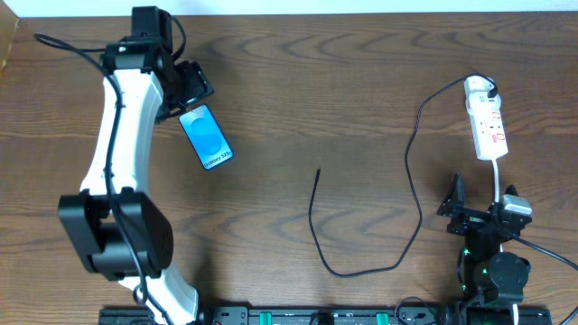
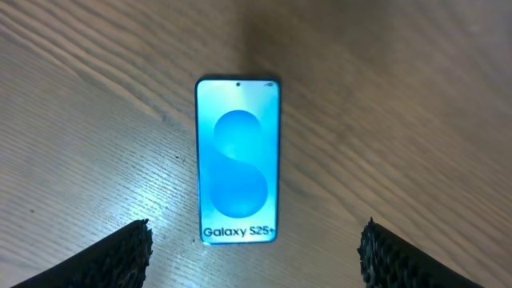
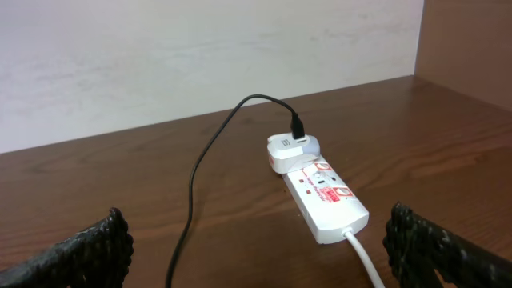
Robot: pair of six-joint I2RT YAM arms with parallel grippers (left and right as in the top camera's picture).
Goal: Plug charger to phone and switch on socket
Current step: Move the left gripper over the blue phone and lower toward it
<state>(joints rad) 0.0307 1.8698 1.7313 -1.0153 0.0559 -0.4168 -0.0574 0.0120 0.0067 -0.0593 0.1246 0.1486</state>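
Overhead: phone [image 1: 207,137] lies flat, far left. Left gripper [image 1: 188,97] hangs over it, open and empty. Cable [image 1: 411,181] loops mid-table, its tip well apart from the phone. Power strip [image 1: 486,117] far right. Right gripper [image 1: 479,209] open, empty.
Left wrist: fingers wide either side of the phone.
Right wrist: cable runs into the strip's adapter [image 3: 290,150].
Risk: the flat phone may skid when pinched.
No containers.

phone [image 2: 238,160]: bright cyan-blue screen, pale strip with dark lettering, dark edge | charger [image 3: 190,184]: thin black cable | socket [image 3: 328,200]: white, red markings, white cord | tabletop [image 1: 316,81]: brown wood grain
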